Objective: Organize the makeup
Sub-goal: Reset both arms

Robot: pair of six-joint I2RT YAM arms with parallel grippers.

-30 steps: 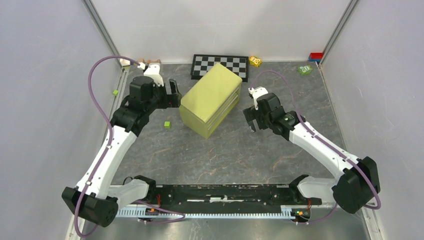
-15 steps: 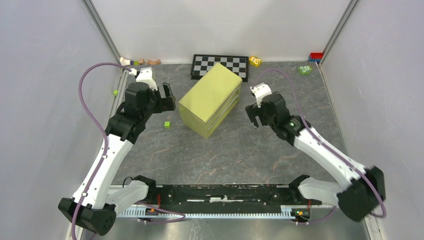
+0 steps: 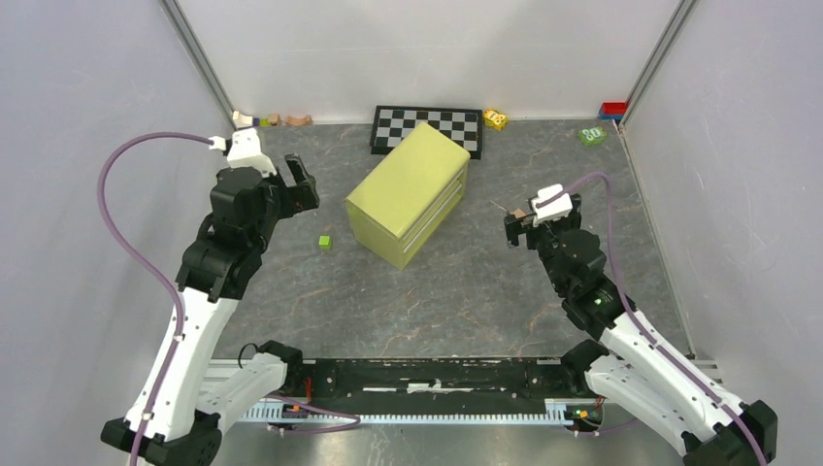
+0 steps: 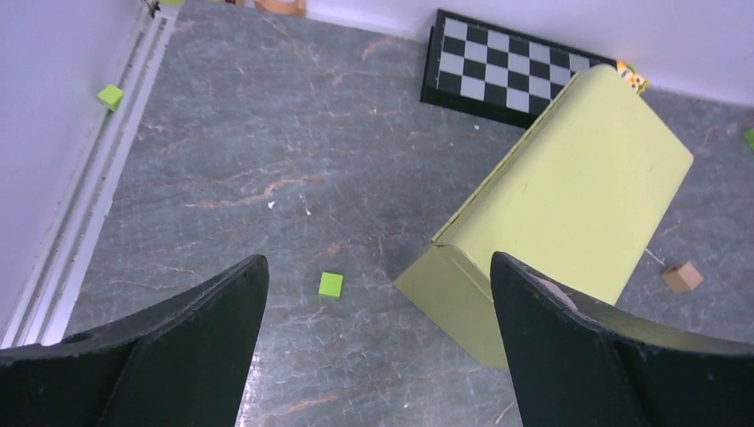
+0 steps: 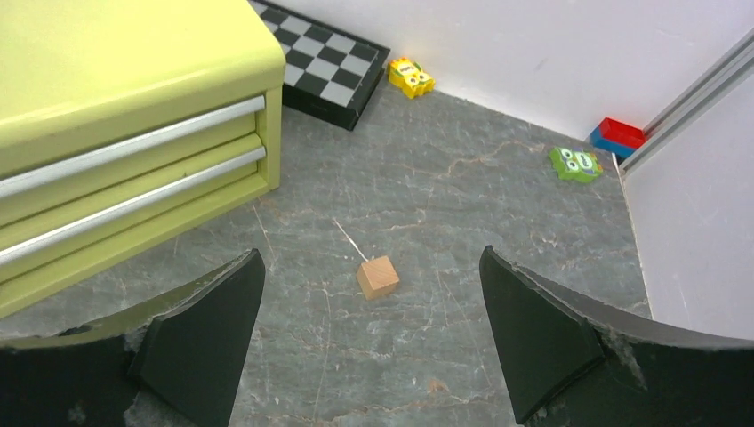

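Observation:
No makeup shows in any view; it is hidden or out of view. A yellow-green drawer chest (image 3: 408, 192) stands askew mid-table, its two drawers shut, with silver handles (image 5: 133, 151). It also shows in the left wrist view (image 4: 569, 178). My left gripper (image 3: 299, 184) is open and empty, left of the chest and apart from it; in its own view (image 4: 378, 262) the jaws stand wide. My right gripper (image 3: 521, 223) is open and empty, right of the chest, above the floor (image 5: 371, 252).
A green cube (image 3: 324, 242) (image 4: 331, 284) lies left of the chest. A wooden cube (image 5: 378, 277) lies under my right gripper. At the back stand a chequered board (image 3: 427, 126), a yellow toy (image 3: 496, 118), a green toy (image 3: 591, 135) and a red-blue brick (image 3: 612, 109).
Both arms have drawn back from the chest, the left one to the left, the right one to the right. Both grippers stayed open and empty.

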